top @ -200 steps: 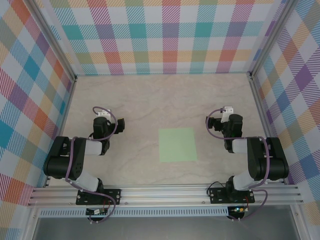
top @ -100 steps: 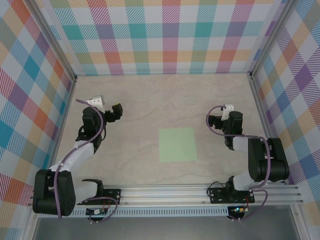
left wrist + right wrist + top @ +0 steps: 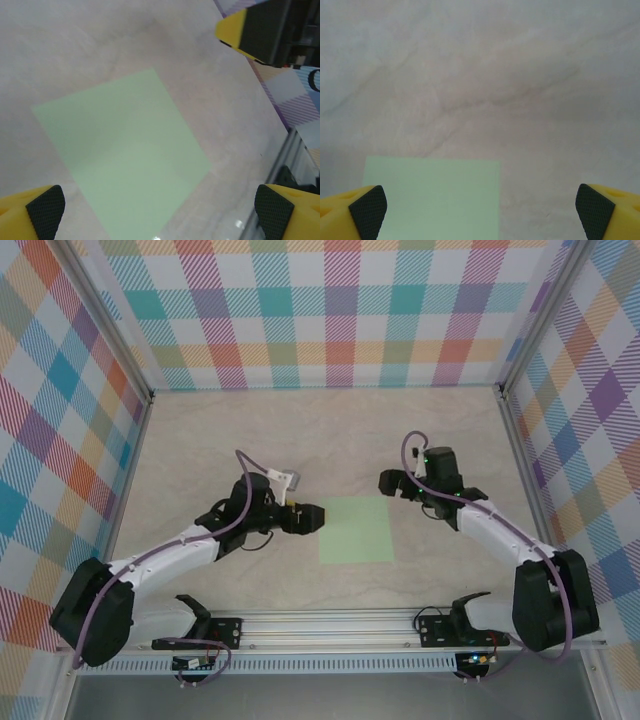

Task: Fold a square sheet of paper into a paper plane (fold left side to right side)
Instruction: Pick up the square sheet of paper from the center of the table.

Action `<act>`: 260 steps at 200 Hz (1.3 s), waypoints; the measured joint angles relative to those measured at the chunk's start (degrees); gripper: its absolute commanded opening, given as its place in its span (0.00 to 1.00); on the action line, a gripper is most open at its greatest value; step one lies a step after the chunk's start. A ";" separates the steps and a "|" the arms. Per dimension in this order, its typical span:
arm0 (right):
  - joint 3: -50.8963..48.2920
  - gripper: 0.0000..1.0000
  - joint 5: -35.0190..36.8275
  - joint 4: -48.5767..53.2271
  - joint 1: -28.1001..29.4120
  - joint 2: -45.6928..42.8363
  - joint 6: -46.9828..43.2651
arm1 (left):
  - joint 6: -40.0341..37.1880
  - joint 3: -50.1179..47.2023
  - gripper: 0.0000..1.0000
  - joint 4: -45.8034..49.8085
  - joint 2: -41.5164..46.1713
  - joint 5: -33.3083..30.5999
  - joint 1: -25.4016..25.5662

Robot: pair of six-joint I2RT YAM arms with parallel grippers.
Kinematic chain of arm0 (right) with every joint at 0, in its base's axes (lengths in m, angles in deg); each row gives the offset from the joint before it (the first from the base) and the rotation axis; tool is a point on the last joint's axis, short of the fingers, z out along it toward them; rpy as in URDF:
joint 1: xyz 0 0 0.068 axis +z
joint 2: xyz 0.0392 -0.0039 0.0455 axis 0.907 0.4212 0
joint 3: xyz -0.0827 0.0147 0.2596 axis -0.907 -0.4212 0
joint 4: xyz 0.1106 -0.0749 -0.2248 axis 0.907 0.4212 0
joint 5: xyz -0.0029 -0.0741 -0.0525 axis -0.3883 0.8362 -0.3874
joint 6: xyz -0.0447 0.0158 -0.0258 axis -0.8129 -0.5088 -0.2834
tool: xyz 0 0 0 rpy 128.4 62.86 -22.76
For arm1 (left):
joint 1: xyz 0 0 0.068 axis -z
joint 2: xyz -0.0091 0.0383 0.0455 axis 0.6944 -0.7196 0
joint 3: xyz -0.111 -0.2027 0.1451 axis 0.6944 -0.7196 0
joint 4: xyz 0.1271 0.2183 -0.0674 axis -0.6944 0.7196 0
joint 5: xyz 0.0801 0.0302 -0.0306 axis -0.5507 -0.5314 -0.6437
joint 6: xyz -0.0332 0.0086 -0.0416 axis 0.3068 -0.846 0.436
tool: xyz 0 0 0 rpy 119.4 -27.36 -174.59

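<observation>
Step in hand: approach — no fold begun. The flat, pale mint-green square sheet of paper [image 3: 355, 529] lies uncreased on the marbled beige tabletop [image 3: 300, 430]. The left jaws stand at its left edge, the right jaws near its far right corner — both spread wide, empty. Next: pinch the left edge and carry it rightward.

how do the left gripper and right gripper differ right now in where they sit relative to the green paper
The left gripper sits at the left edge of the square sheet of paper, about midway along it; the right gripper sits by the sheet's far right corner. The left gripper points right, toward the sheet; the right gripper points left. The left wrist view takes in nearly the whole sheet; the right wrist view catches part of it. Both are open and hold nothing.
</observation>
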 measured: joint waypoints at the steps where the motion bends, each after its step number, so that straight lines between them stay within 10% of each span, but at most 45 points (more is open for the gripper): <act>1: 0.00 1.00 0.04 0.15 0.17 0.11 0.15 | 0.22 -0.11 1.00 -0.04 -0.15 0.11 0.26; 100: 8.87 1.00 7.45 10.58 11.34 16.59 7.37 | 8.50 3.13 1.00 -6.32 -19.96 1.33 9.51; 260: 11.85 0.89 8.04 12.66 15.56 22.60 8.24 | 8.72 5.75 1.00 -4.63 -23.28 -2.36 11.45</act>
